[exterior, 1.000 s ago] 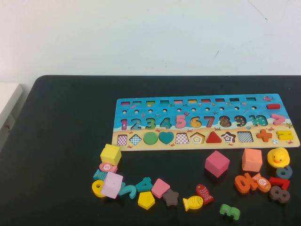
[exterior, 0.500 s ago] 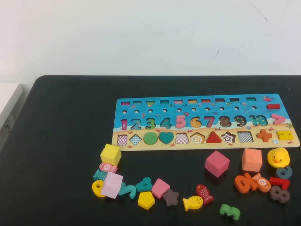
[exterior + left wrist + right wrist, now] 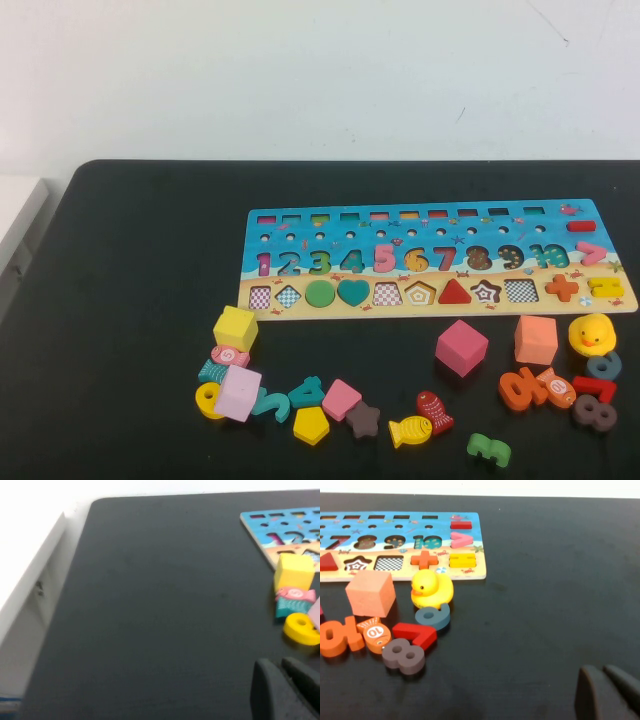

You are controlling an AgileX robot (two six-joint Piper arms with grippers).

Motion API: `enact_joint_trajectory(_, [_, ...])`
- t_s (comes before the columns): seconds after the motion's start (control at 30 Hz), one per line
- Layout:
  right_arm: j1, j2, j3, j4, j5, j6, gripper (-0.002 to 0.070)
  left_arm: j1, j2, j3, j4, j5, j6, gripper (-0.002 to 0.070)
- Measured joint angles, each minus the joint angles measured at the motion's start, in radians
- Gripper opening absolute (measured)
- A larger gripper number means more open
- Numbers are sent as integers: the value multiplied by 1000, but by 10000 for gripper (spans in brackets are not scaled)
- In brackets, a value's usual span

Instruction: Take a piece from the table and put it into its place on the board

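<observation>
The small yellow pentagon piece [image 3: 311, 426] lies flat on the black table [image 3: 130, 300], in the loose pile near the front edge, left of a brown star. The long board [image 3: 545, 230] lies further back, and its pentagon slot [image 3: 420, 293] in the sandy strip is empty. Neither arm shows in the high view. My left gripper [image 3: 277, 667] is shut and empty, high over bare table left of the pile. My right gripper [image 3: 600, 672] is shut and empty, over bare table right of the pieces. The pentagon is out of both wrist views.
A yellow cube [image 3: 235, 328], a lilac cube [image 3: 238, 393], a pink square [image 3: 341, 399], a brown star [image 3: 362, 419] and a yellow fish [image 3: 410, 431] crowd the pentagon. A pink cube [image 3: 461, 347], a salmon cube [image 3: 536, 340], a duck [image 3: 591, 334] and loose numbers lie to the right.
</observation>
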Motion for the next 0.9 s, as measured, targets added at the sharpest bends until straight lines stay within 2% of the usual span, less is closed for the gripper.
enact_joint_trajectory(0.13, [0,0,0,0,0,0,19,0,0,0,-139,-4,-66,-3])
enact_joint_trajectory(0.3, [0,0,0,0,0,0,19,0,0,0,-652,-8,-252,-3])
enact_joint_trajectory(0.33, [0,0,0,0,0,0,19,0,0,0,-688,-10,-262,-2])
enact_joint_trajectory(0.57, [0,0,0,0,1,0,19,0,0,0,-743,-31,-254,-3])
enact_joint_trajectory(0.67, [0,0,0,0,1,0,18,0,0,0,-765,-17,-133,-2])
enact_joint_trajectory(0.8, [0,0,0,0,1,0,18,0,34,-101,-735,145,48,-2])
enact_joint_trajectory(0.9, [0,0,0,0,1,0,19,0,148,-250,-603,310,135,-2])
